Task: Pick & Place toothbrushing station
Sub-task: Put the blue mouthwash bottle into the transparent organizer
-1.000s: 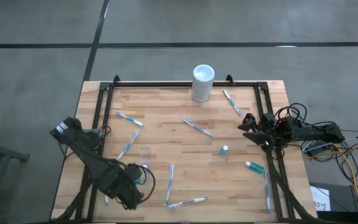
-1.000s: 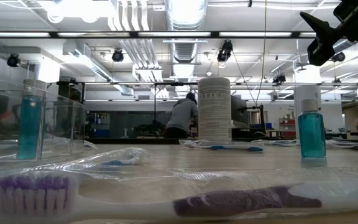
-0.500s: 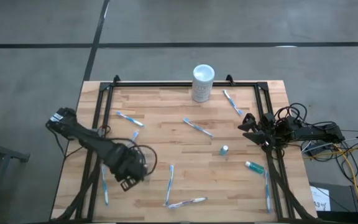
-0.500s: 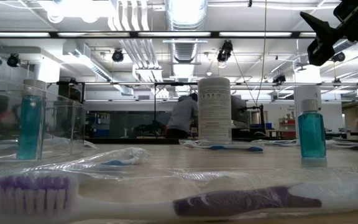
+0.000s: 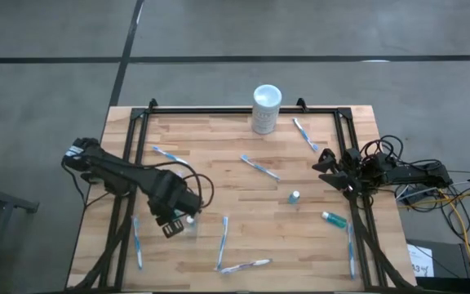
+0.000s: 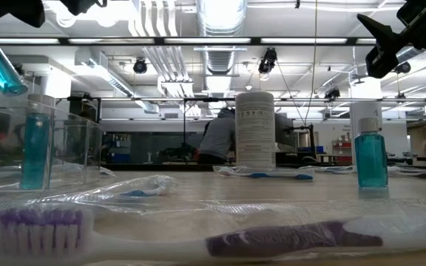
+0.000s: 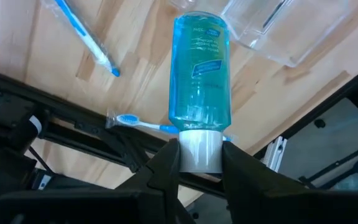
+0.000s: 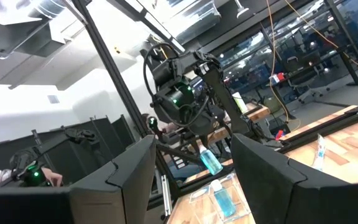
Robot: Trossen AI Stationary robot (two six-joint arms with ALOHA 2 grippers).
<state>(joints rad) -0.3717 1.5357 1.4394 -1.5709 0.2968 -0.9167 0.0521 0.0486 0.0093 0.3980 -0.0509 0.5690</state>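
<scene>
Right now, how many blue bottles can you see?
4 bottles: one in the left gripper, one inside the clear box, one standing right of centre, one lying near the table's right edge. More may be hidden.

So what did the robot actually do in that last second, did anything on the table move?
The left arm swung from the table's near-left corner toward the middle, carrying a small blue bottle pinched by its white cap in its tool. It now hangs beside the clear cup. The right tool stayed open at the right edge. The toothbrushes, the standing bottle and the white cylinder did not move.
</scene>
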